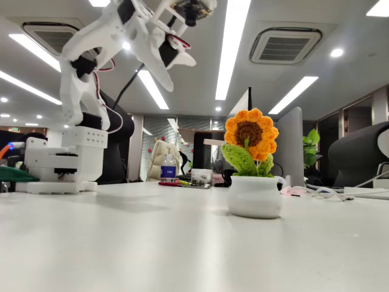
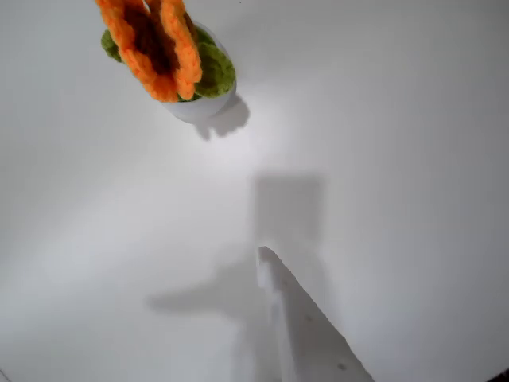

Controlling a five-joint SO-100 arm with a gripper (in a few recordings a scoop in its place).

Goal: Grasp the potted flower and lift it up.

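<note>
White plastic gripper hangs high with jaws spread and empty, well apart from the crocheted orange sunflower in its squat white pot, upright on the white bench, likely pre-approach.

- Pretty clearly an open-plan office, this is where my arm lives.
- Ceiling is the giveaway: long strip lights, recessed round spots, and square air-con vents set into the panels.
- Far right there's a monitor seen from the back, with cables and desk clutter beside it.
- Dark office chairs: one at the right edge, another behind the arm's base on the left.
- Far back, glass partition walls and more desks.
- A water bottle and small bits sit mid-desk, far side.
- Green houseplant behind the monitor.
- All on a big plain white desk.
</note>
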